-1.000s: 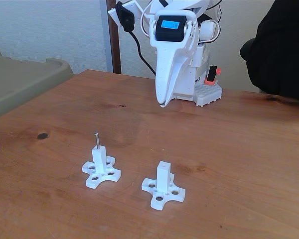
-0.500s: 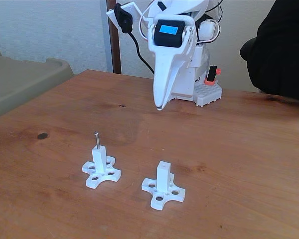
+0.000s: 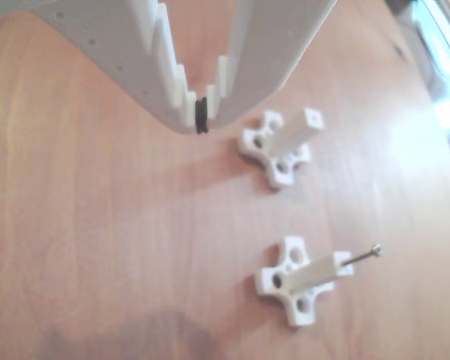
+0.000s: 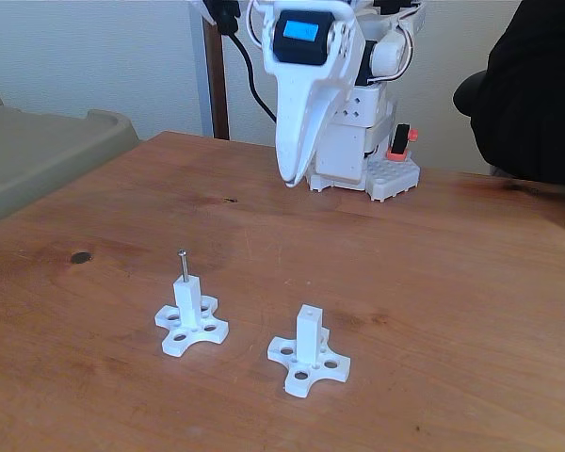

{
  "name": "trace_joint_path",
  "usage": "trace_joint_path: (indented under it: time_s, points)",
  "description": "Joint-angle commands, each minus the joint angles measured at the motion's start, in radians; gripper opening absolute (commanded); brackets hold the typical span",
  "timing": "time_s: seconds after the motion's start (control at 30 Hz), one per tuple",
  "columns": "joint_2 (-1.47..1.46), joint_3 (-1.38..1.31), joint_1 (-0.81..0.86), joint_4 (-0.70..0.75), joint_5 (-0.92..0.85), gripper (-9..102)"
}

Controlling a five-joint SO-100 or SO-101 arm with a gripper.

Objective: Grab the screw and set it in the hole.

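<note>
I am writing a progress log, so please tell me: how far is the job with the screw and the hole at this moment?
Not done yet: the screw stands upright in the top of the left post in the fixed view. In hand: nothing; the gripper hangs shut and empty near the arm's base. Left: grabbing the screw and setting it in the hole; the right post's hole is empty.

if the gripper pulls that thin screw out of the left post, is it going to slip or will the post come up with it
The screw looks thin, smooth and metallic, so it may slip or pivot between the closed gripper tips. The post seems small, light plastic resting loose on the table, so it could lift or tip if the screw binds. Its wide cross-shaped base probably resists tipping somewhat.
</note>
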Motion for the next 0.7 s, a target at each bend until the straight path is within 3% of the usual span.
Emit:
trace_joint_path:
  time_s: [0.0,0.4,0.67]
  points:
    - [-0.092,-0.183,0.003,0.031,0.000,-4]
    - [-0.400,-0.537,0.011,0.101,0.017,-4]
    - [-0.641,-0.707,0.032,0.141,0.021,3]
